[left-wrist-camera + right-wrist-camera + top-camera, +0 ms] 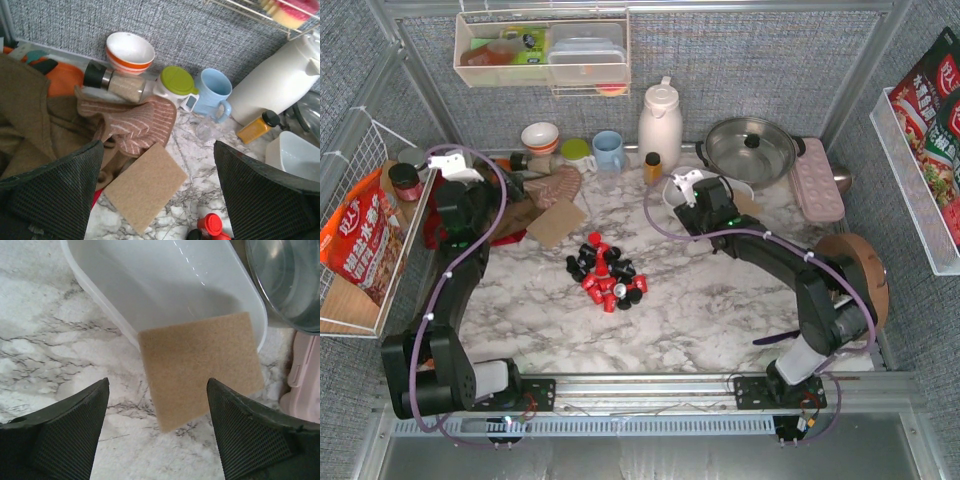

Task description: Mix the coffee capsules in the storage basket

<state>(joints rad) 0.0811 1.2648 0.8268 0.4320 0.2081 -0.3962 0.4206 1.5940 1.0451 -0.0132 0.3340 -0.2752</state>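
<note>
The coffee capsules (pixel 606 273), red and black pods, lie in a loose pile on the marble table, outside the storage basket. A red one (pixel 212 223) shows at the bottom of the left wrist view. The storage basket (pixel 668 197) is a white plastic tray at the back centre, mostly hidden under my right arm. In the right wrist view the storage basket (pixel 165 285) has no capsules in it, and a tan pad (pixel 200 365) leans on its rim. My right gripper (pixel 157 405) hangs open just in front of it. My left gripper (pixel 157 175) is open over the cloths beside another tan pad (pixel 145 190), left of the pile.
Along the back wall stand a striped bowl (pixel 540 136), a green-lidded cup (pixel 576 152), a blue mug (pixel 608 150), a white jug (pixel 660 125), a small yellow bottle (pixel 652 165) and a lidded pan (pixel 750 148). A pink tray (pixel 817 180) lies back right, and cloths (pixel 545 185) back left.
</note>
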